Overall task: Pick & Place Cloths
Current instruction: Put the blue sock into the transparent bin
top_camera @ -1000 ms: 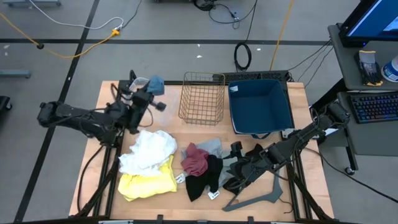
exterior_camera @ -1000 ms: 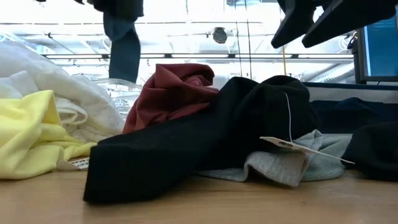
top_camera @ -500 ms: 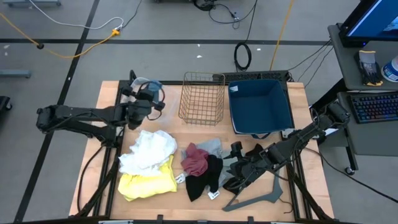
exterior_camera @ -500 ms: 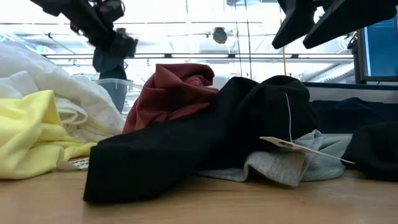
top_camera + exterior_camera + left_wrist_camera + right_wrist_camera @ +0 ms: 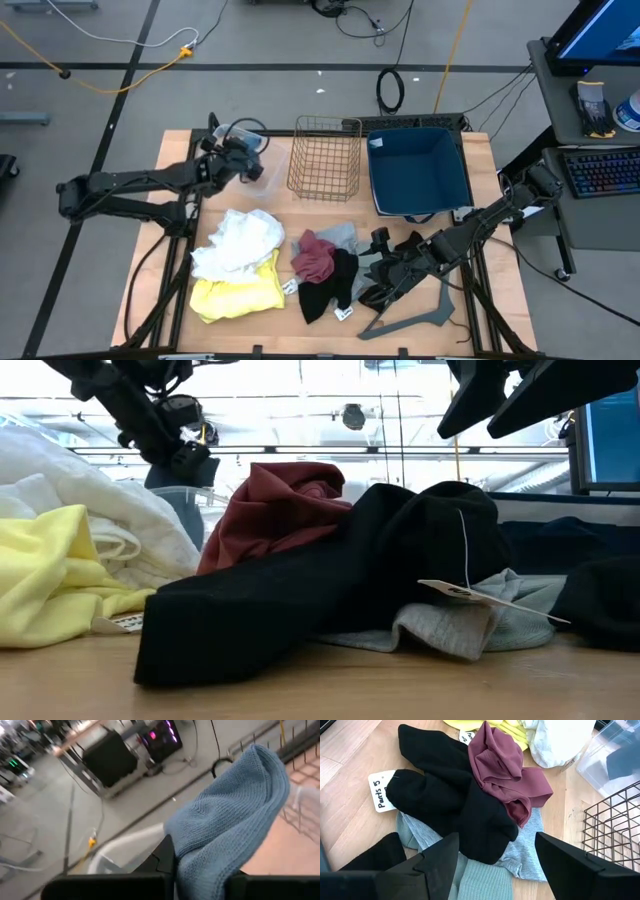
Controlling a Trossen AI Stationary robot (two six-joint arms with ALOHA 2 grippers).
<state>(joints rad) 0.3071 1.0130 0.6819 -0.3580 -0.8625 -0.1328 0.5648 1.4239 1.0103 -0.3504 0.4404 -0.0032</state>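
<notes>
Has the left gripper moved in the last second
Yes. In the low view the left gripper, shut on the blue-grey cloth, has moved down toward the table.

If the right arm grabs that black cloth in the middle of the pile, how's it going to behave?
The black cloth will probably droop limply, since it lies folded and crumpled. It overlaps the maroon cloth and grey cloth, so it may drag them. Its paper tag will likely dangle.
</notes>
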